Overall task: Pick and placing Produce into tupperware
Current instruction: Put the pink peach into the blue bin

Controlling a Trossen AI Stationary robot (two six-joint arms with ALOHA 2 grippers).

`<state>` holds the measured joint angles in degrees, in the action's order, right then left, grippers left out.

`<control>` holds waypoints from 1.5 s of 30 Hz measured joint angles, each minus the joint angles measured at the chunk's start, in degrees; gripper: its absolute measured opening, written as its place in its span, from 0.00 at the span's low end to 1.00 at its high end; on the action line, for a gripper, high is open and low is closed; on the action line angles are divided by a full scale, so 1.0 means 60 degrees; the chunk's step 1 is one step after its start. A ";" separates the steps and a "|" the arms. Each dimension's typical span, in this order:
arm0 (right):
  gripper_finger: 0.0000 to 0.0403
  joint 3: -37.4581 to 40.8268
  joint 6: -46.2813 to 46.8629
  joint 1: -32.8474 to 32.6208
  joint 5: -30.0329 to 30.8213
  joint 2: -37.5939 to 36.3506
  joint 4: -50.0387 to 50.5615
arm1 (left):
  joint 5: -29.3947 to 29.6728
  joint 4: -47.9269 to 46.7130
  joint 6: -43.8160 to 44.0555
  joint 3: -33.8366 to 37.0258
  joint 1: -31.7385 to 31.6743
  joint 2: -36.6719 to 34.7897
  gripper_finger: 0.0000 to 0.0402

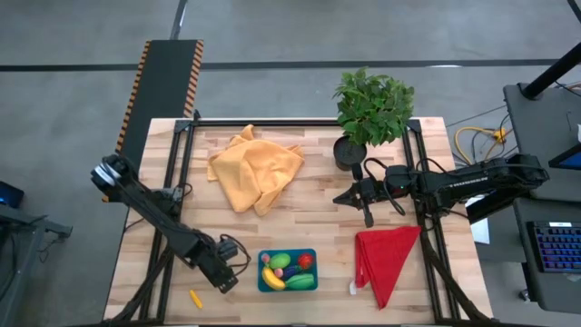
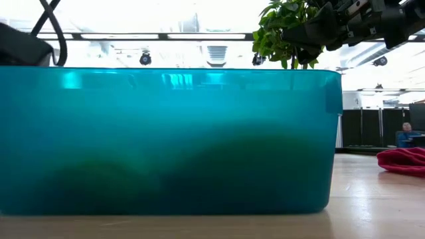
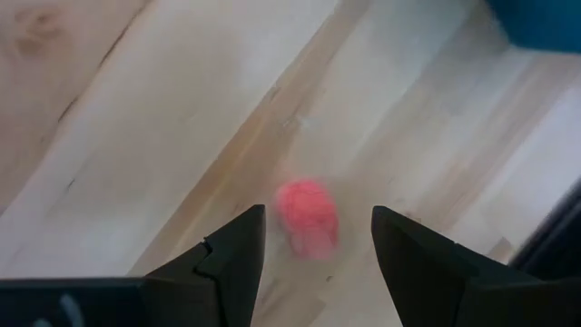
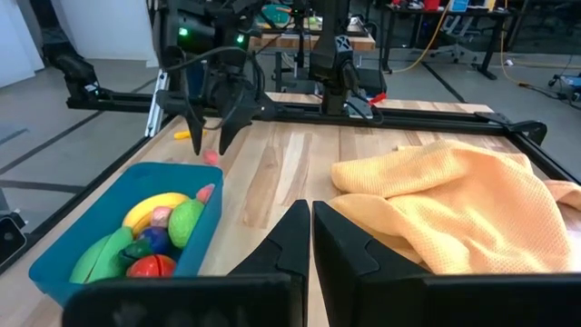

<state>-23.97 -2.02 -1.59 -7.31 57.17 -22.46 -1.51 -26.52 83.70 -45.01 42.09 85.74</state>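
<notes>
Left pincer (image 1: 223, 283) hangs low over the table (image 1: 318, 218) just beside the left side of the tupperware (image 1: 263, 283), fingers spread with a clear gap. In the left wrist view a small pink bit (image 3: 307, 216) lies on the wood right between the two fingers (image 3: 238, 259), not yet touched. The spread looks set to drop around it, since it's one of the loose pieces outside the bin. Right wrist view shows the same pink bit (image 4: 211, 156) on the table under the left pincer (image 4: 209, 136), close to the tupperware's far corner.

Tupperware sits near the front edge of the table, middle. Already inside: yellow banana (image 1: 271, 278), red tomato (image 1: 305, 262), green pieces (image 1: 299, 282) and a purple eggplant (image 1: 289, 272), so most of the produce is placed. A yellow corn cob (image 1: 195, 298) lies on the table well to the left of the bin, likely next after the pink bit.

Right pincer (image 1: 369, 221) waits over mid-table near the potted plant (image 1: 372, 107), fingers pressed together with nothing held, parked clear of the work. Orange cloth (image 1: 254, 168) is crumpled at the back of the table, red cloth (image 1: 386, 259) to the right of the bin; neither is in the way.

Risk: the bit is tiny and could skid out when the fingers close.
</notes>
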 joint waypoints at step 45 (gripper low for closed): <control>0.02 0.0000 -0.0029 0.0000 0.0251 0.0000 -0.0007 | -0.0432 -0.0551 -0.0957 0.0029 -0.0149 0.0403 0.17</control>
<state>-23.97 -2.20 -1.58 -5.80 57.17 -22.50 -4.10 -29.82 77.95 -44.84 41.19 88.16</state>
